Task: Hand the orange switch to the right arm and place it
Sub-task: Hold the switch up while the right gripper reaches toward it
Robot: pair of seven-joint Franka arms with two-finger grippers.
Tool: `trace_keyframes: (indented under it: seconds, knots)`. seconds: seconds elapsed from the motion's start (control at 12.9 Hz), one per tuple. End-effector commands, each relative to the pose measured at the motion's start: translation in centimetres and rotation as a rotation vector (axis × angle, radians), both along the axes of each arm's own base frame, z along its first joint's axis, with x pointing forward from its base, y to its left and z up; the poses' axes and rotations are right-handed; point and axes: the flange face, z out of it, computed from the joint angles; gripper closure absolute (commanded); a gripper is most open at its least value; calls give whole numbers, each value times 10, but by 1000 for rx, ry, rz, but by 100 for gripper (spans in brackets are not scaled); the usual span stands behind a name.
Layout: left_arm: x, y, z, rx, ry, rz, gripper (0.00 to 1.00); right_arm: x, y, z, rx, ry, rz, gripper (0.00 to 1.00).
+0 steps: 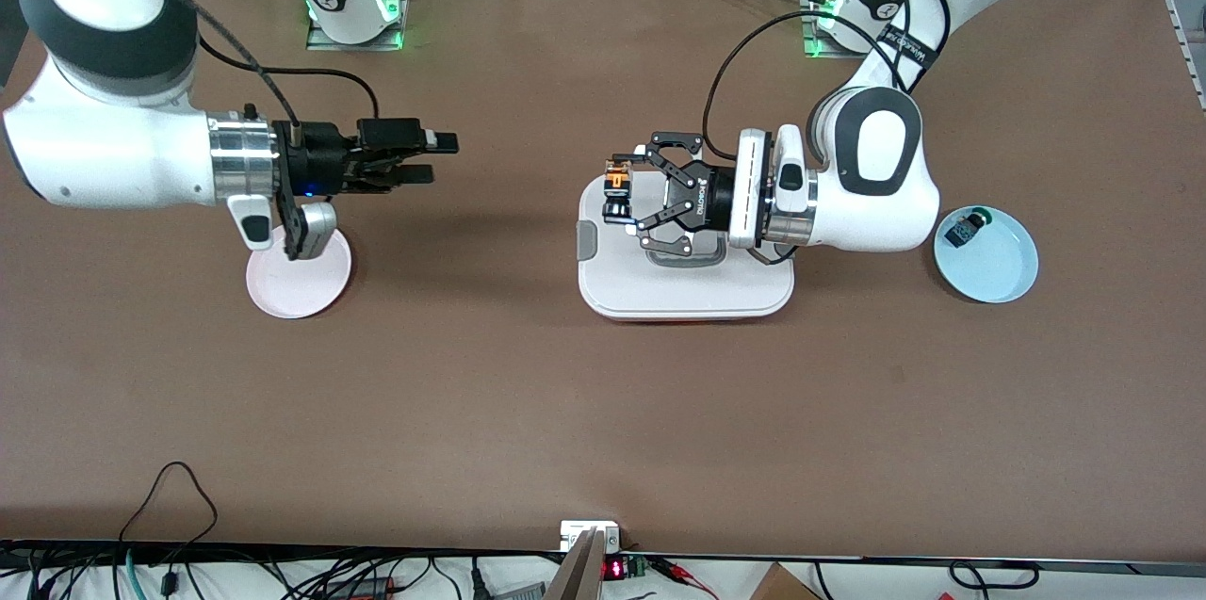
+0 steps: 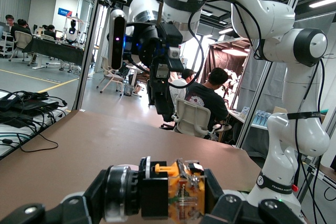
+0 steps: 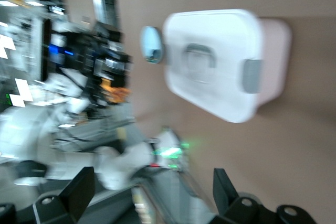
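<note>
The orange switch [image 1: 617, 189] is a small black body with orange parts, and my left gripper [image 1: 623, 192] is shut on it. In the left wrist view the orange switch [image 2: 178, 190] lies sideways between the black fingers [image 2: 215, 190]. It hangs over the white box's end toward the right arm. My right gripper [image 1: 433, 158] is open and holds nothing. It hovers over bare table above the pink plate, pointing at the left gripper with a wide gap of table between them. The right wrist view shows its fingers [image 3: 79, 188] spread apart and the orange switch [image 3: 113, 91] blurred in the distance.
A white lidded box [image 1: 688, 291] with a grey latch sits mid-table. A pink plate [image 1: 297, 284] lies under the right wrist. At the left arm's end of the table, a light blue plate [image 1: 1001, 272] holds a small green-capped switch [image 1: 967, 228].
</note>
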Motion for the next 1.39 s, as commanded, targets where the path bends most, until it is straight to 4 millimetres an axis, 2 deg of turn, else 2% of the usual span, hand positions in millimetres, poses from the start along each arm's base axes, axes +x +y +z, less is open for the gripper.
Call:
trace_keyframes:
  seconds: [0.0,0.15,0.39,0.54,0.7,0.85,0.93,1.08,1.32]
  knots:
    - [0,-2,9,-9,8,20,57,21,13,-22,187,99,-104,0]
    - [0,-3,8,-2,8,29,57,24,29,-35,294,91,-142,0]
    - [-1,-5,7,-1,9,28,57,16,52,-49,329,83,-204,0]
    - [-1,-5,7,0,9,30,57,-3,72,-75,339,28,-226,0]
    - [-1,-5,7,-1,9,28,57,-27,98,-90,366,9,-284,0]
    - [0,-4,7,-1,9,30,57,-37,113,-95,370,21,-332,0]
    - [0,-4,7,-1,9,30,57,-44,114,-102,378,40,-356,0]
    - [0,-4,7,-1,7,30,57,-66,127,-102,393,33,-425,0]
    - [0,-3,7,-2,9,30,57,-70,130,-97,379,32,-455,0]
